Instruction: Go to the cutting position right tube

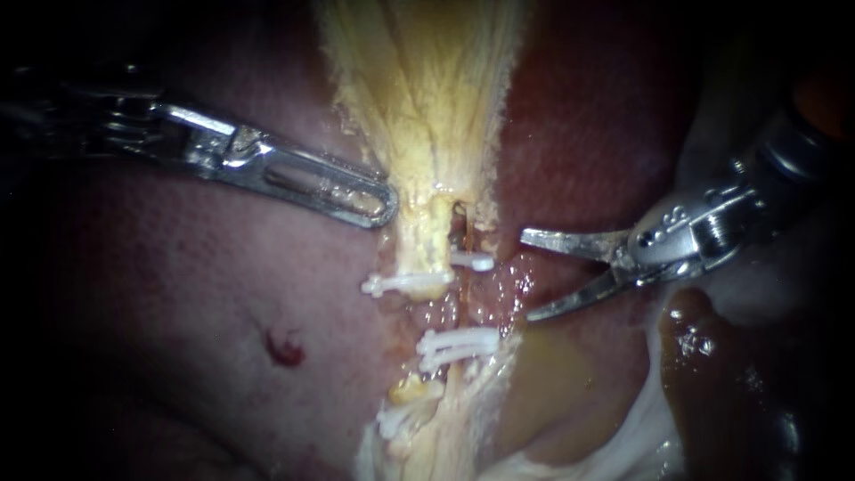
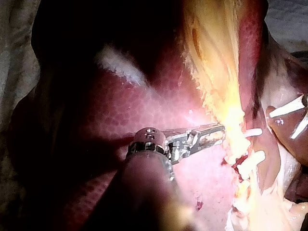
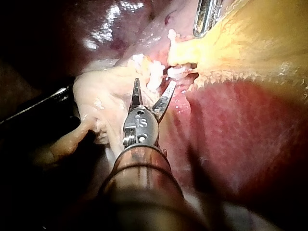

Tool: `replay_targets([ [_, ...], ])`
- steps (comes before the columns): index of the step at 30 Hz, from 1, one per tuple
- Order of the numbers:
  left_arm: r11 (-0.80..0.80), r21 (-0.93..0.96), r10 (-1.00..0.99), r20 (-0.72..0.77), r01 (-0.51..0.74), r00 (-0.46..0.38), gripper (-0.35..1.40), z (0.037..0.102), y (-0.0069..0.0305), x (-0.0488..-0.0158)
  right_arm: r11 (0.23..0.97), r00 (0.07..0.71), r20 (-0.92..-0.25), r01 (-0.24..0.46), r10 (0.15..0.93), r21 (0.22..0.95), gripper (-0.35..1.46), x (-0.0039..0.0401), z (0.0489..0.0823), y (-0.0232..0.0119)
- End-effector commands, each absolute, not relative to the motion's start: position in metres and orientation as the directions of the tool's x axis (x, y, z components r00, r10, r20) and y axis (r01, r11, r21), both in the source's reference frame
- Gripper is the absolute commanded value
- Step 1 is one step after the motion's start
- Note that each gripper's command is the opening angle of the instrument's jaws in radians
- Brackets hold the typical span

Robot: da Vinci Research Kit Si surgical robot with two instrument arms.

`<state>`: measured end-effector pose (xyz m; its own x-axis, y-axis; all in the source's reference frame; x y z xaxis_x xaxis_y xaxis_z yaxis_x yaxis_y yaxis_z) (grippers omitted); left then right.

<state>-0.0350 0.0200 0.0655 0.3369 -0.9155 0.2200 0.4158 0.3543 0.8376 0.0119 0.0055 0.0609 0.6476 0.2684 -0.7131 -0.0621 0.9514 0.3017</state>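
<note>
In the endoscope view the yellow gallbladder [image 1: 427, 98] narrows to two tubes that run down the middle. The pale left tube [image 1: 423, 249] carries a white clip [image 1: 401, 283]. The darker right tube [image 1: 463, 239] carries a short white clip [image 1: 474, 262], with another clip [image 1: 459, 346] lower down. My right instrument [image 1: 527, 276] has two thin blades, open in a V. Their tips sit just right of the right tube, not touching it. My left instrument [image 1: 385, 203] is shut on the gallbladder's edge at its neck. The right wrist view shows the open blades [image 3: 153, 94] just short of the clips [image 3: 175, 72].
Dark red liver [image 1: 178, 294] lies on both sides, with a small red spot [image 1: 285, 347] at the lower left. A smooth yellowish-brown lobe of tissue lies below the blades, beside whitish tissue [image 1: 641, 436]. A third clip [image 1: 396, 419] sits lowest on the tubes.
</note>
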Motion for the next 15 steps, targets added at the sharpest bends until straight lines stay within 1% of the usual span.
replay_targets([
  [1,0.354,0.838,-0.915,0.220,0.415,0.337,-0.35,0.0654,0.0201,-0.0348,0.951,0.647,-0.713,-0.061,0.268,0.302,1.44,0.0119,0.0609,0.0055],
  [5,0.353,0.841,-0.914,0.218,0.410,0.341,-0.35,0.0644,0.0205,-0.0333,0.951,0.647,-0.713,-0.061,0.268,0.302,1.44,0.0119,0.0609,0.0055],
  [12,0.349,0.831,-0.924,0.227,0.433,0.309,-0.35,0.0606,0.0219,-0.0291,0.950,0.646,-0.714,-0.057,0.268,0.306,1.44,0.0119,0.0609,0.0055],
  [15,0.337,0.829,-0.931,0.222,0.446,0.291,-0.35,0.0593,0.0227,-0.0284,0.950,0.646,-0.714,-0.057,0.268,0.306,1.44,0.0119,0.0609,0.0055],
])
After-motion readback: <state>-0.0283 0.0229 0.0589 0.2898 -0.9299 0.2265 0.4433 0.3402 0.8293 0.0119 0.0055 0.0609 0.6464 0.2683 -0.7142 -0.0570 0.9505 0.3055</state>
